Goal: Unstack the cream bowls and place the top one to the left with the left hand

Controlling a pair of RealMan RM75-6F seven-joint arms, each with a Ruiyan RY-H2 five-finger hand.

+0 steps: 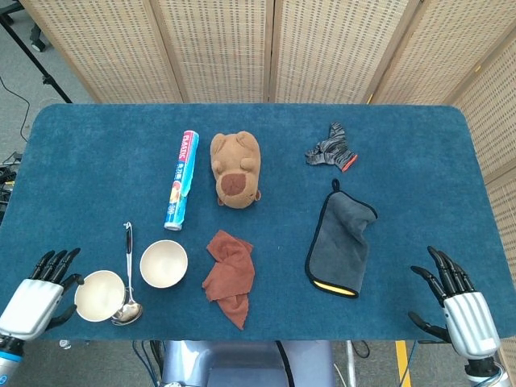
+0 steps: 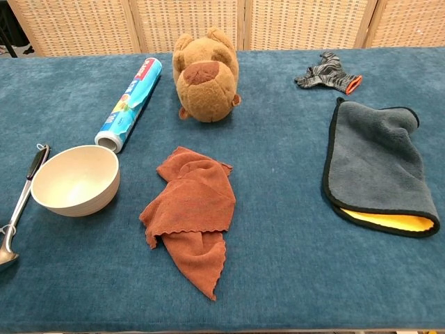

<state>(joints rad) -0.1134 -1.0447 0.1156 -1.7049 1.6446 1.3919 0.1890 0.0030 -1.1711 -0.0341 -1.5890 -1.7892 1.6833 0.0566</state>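
Observation:
Two cream bowls sit apart near the table's front left. One cream bowl (image 1: 99, 295) lies at the front left corner, against the ladle's scoop; the other cream bowl (image 1: 164, 264) (image 2: 75, 180) stands to its right. My left hand (image 1: 34, 296) is just left of the corner bowl, fingers spread, holding nothing; its thumb is close to the rim. My right hand (image 1: 459, 307) hovers at the front right edge, fingers spread and empty. Neither hand shows in the chest view.
A metal ladle (image 1: 127, 278) (image 2: 19, 205) lies between the bowls. A rust cloth (image 1: 229, 276) (image 2: 190, 209), plastic wrap roll (image 1: 181, 180) (image 2: 128, 104), plush bear (image 1: 235, 168) (image 2: 205, 74), grey towel (image 1: 341, 239) (image 2: 376, 164) and a striped glove (image 1: 330, 147) (image 2: 325, 75) lie further on.

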